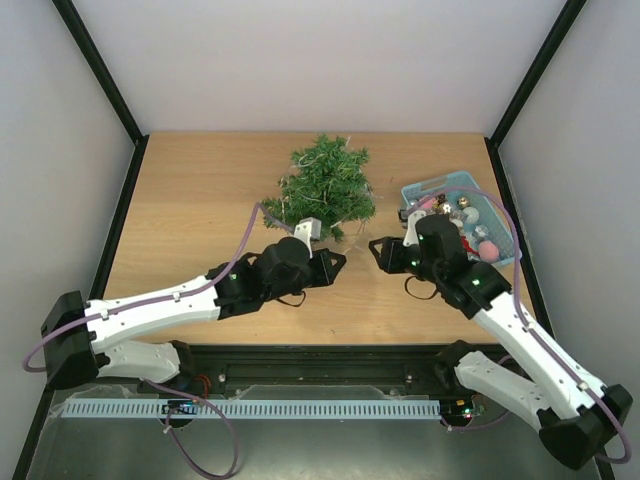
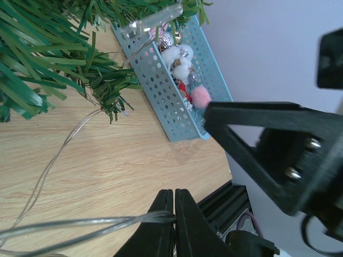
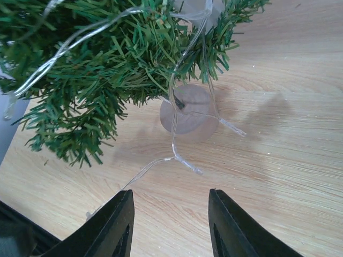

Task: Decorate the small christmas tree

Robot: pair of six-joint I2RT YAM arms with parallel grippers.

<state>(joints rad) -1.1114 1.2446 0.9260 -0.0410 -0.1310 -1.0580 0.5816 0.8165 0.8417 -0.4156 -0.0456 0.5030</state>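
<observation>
Toward 12 o'clock on the wooden bench (image 1: 190,200) sits the small christmas tree (image 1: 325,185). At 3 o'clock from it is a light-blue basket (image 1: 420,190) of ornaments. The left gripper (image 1: 338,262), at 6 o'clock from the tree, has its fingers (image 2: 185,225) clamped on a clear light string (image 2: 80,225) trailing from the branches. The right gripper (image 1: 378,250) faces it, fingers (image 3: 115,225) apart.
</observation>
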